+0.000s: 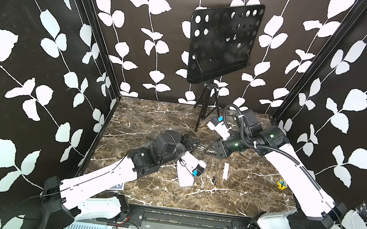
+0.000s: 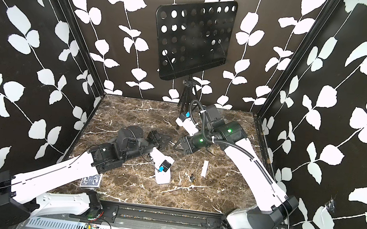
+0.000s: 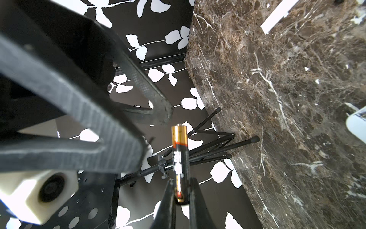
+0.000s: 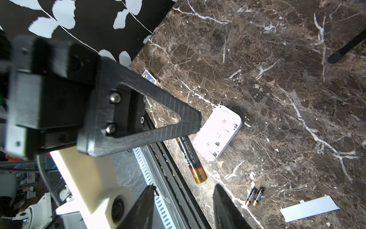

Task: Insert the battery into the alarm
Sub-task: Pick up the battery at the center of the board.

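Meeting point, both top views: left gripper [image 1: 196, 145] and right gripper [image 1: 208, 149] face tip to tip above the middle of the desk [image 1: 153, 121].
Resting place, both top views: alarm [image 2: 163, 178] lies flat between the desk's middle and front edge.
Left wrist: left gripper pinches one end of a battery [image 3: 179, 158]; its other end points at the right gripper's fingers [image 3: 158, 107].
Right wrist: right gripper's jaws stand apart, empty, near the battery's gold end; alarm lies back up, untouched.
Loose: two small batteries [image 4: 254, 197], white cover strip [image 4: 310, 208] on the desk.
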You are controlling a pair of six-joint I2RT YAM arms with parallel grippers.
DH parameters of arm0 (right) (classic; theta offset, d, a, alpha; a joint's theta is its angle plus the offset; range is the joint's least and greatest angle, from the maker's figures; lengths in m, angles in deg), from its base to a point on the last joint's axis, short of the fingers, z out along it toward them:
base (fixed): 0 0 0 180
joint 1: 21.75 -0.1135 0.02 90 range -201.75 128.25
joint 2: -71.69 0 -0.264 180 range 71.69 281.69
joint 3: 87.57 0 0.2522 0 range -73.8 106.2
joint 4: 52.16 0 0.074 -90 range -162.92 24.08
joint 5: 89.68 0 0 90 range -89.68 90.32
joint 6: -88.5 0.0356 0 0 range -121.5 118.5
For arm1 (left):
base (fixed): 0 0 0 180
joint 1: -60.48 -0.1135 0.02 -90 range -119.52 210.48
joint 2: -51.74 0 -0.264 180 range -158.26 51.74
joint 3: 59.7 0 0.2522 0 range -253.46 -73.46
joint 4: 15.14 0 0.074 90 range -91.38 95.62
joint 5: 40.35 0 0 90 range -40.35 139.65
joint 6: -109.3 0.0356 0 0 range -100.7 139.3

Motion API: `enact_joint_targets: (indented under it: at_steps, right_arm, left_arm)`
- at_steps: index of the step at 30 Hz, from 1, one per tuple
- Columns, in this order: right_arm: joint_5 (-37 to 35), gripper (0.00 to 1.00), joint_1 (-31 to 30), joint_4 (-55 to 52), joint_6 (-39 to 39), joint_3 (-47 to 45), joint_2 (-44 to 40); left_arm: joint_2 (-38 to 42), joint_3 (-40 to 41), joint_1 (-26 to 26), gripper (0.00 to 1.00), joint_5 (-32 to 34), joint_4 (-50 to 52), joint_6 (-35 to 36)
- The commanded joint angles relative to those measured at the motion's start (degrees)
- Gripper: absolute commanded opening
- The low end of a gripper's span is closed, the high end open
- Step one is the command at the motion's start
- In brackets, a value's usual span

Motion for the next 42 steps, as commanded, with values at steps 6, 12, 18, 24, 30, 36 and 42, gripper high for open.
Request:
enact_joint_targets:
  at_steps: [6,12,18,24,30,36,42]
  right_arm:
    - [-2.03,0.4,-1.94,0.8,-2.64,2.16,1.36]
    - [-2.72,0.32,-2.38,2.17,-2.72,2.34,2.08]
    - [-2.46,0.24,-3.08,2.94,-2.55,1.77,1.88]
    - [-2.78,0.13,-3.37,3.3,-2.4,1.28,1.71]
    - [-3.16,0.03,-3.79,4.69,-1.11,-0.6,0.7]
    - [-5.92,0.0,-3.75,10.86,4.88,-7.47,-2.34]
    - [-13.61,0.0,-3.83,16.78,14.14,-15.85,-3.87]
  left_arm:
    - [2.53,0.11,0.17,0.0,-1.2,-0.07,0.45]
    - [2.55,-0.01,0.17,0.0,-2.33,0.7,-0.42]
    - [2.21,-0.12,0.17,0.0,-2.59,0.9,-0.93]
    - [2.2,-0.21,0.17,0.0,-2.63,0.3,-1.37]
    - [2.78,0.96,0.17,0.1,-2.71,-3.12,-6.23]
    - [5.65,6.08,0.35,0.68,-2.14,-8.59,-18.99]
    - [10.33,11.31,1.14,0.72,2.73,-10.43,-53.69]
